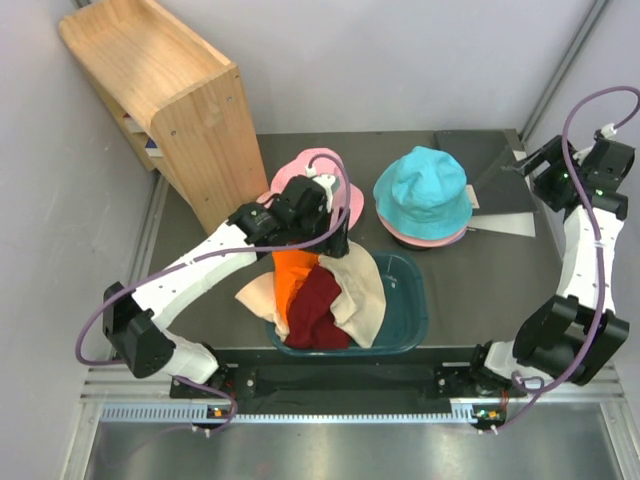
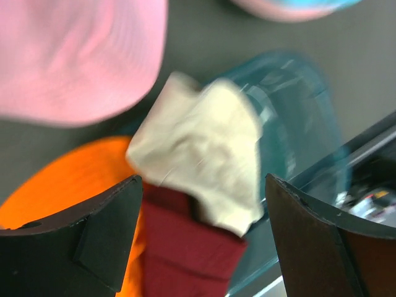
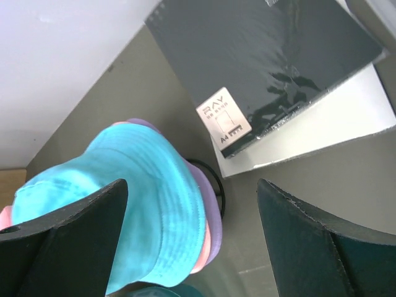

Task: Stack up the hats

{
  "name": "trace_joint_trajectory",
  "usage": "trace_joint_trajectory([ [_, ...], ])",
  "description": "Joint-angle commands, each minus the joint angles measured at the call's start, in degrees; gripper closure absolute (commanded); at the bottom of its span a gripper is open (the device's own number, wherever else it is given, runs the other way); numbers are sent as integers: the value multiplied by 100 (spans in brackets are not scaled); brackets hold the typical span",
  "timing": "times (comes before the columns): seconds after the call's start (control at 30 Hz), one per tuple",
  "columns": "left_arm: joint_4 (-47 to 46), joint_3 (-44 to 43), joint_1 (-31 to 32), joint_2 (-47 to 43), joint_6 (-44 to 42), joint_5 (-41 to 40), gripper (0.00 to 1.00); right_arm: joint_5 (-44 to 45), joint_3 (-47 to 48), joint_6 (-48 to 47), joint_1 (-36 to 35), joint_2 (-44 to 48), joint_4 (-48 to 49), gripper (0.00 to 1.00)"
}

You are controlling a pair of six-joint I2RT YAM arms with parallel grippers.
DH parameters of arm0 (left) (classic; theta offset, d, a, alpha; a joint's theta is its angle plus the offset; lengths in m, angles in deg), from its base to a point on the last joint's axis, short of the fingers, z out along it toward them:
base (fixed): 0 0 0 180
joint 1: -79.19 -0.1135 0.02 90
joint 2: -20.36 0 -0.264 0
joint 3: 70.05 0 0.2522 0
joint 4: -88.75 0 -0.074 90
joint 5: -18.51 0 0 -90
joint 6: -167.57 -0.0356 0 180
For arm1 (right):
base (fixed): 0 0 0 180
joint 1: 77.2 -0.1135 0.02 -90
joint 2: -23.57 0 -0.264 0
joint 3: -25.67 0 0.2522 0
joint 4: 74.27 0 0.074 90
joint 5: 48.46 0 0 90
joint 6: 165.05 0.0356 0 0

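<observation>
Three hats sit heaped in the tub (image 1: 412, 300) at the near edge of the desk (image 1: 500, 270): orange hat (image 1: 295, 275), maroon hat (image 1: 315, 310) and beige hat (image 1: 360, 290), crumpled over one another, with beige spilling across the rim. Left fingers (image 2: 105, 241) are spread wide and hold nothing. They hang directly above the heap with beige and maroon cloth in the gap, likely lined up for the next pick.

Pink hat (image 1: 310, 165) lies flat on the desk just behind the tub, partly under the left arm. The stack stands to its right: teal hat (image 1: 422, 190) on top, lavender hat (image 3: 207, 204) and a pinkish brim beneath.

Right fingers (image 3: 68, 241) are likewise wide apart and empty, raised beside the stack near the dark board (image 1: 490, 165), probably parked clear so the left arm can work. Four hats not yet stacked, by my count.
</observation>
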Motion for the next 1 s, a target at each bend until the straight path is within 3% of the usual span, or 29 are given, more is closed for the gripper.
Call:
trace_joint_trajectory([
  [0.0, 726, 332, 119, -156, -314, -578, 16, 271, -6, 12, -139, 539, 209, 16],
  [0.2, 163, 290, 119, 363, -455, -481, 15, 157, -341, 38, -165, 750, 341, 16],
  [0.43, 225, -80, 119, 1197, -657, -648, 14, 69, -543, -58, -165, 987, 279, 16],
  [0.63, -241, -54, 110, 1321, -701, -578, 17, -10, -596, -76, -165, 1049, 270, 16],
  [0.83, -461, 78, 110, 1392, -622, -622, 44, -63, -517, -41, -174, 926, 306, 16],
  [0.97, -567, 157, 102, 1365, -631, -657, 72, 77, -237, -67, -174, 873, 279, 16],
])
